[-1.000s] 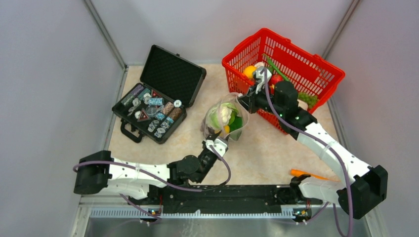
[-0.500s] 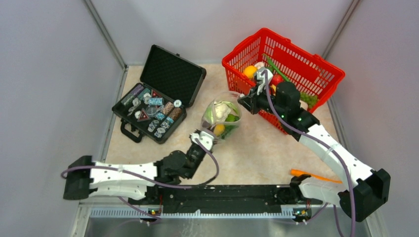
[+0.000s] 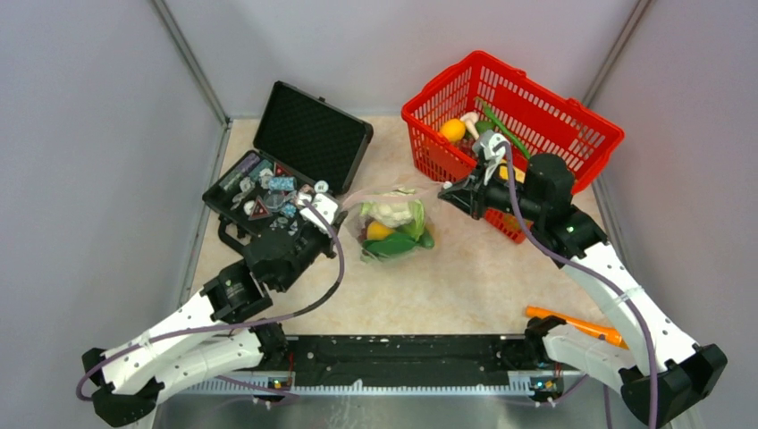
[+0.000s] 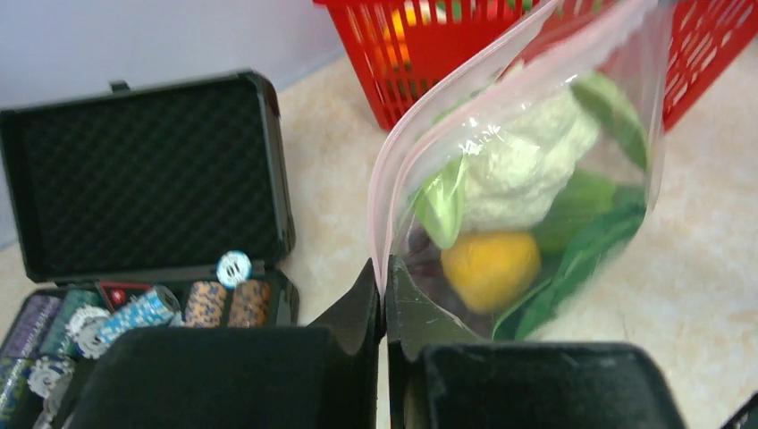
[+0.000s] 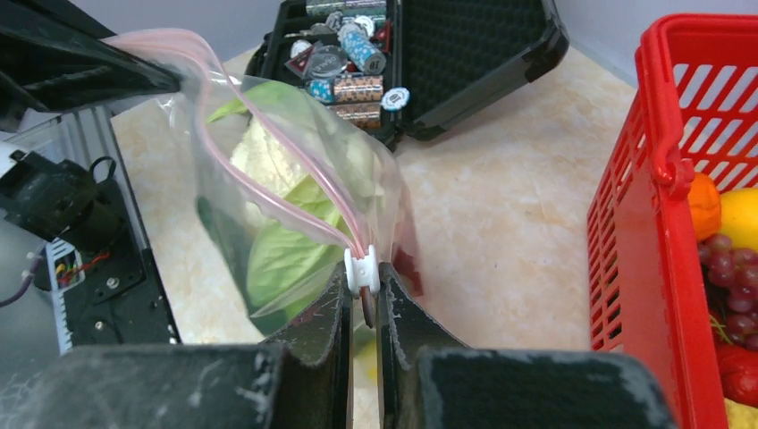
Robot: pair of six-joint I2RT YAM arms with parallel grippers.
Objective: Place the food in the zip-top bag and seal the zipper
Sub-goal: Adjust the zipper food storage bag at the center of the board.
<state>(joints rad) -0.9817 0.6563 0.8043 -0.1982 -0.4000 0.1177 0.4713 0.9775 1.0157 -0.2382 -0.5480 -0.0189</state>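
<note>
The clear zip-top bag (image 3: 391,223) hangs stretched between my two grippers over the table's middle. It holds food: a white cauliflower piece (image 4: 523,161), a yellow citrus (image 4: 490,266) and green leaves (image 4: 585,223). My left gripper (image 3: 340,210) (image 4: 385,273) is shut on the left end of the pink zipper (image 4: 447,98). My right gripper (image 3: 444,189) (image 5: 362,284) is shut on the white slider (image 5: 361,266) at the zipper's right end. In the right wrist view the two pink strips (image 5: 268,183) stand apart, so the mouth is open along most of its length.
An open black case (image 3: 313,134) with small trinkets stands at the back left, close behind my left gripper. The red mesh basket (image 3: 429,156) with more fruit stands at the back right, beside my right gripper. An orange object (image 3: 572,320) lies near the right arm's base.
My left arm has swung left and away from me, drawing the bag's held end towards the black case. The bag has turned from upright to stretched sideways. My right gripper has shifted slightly right.
</note>
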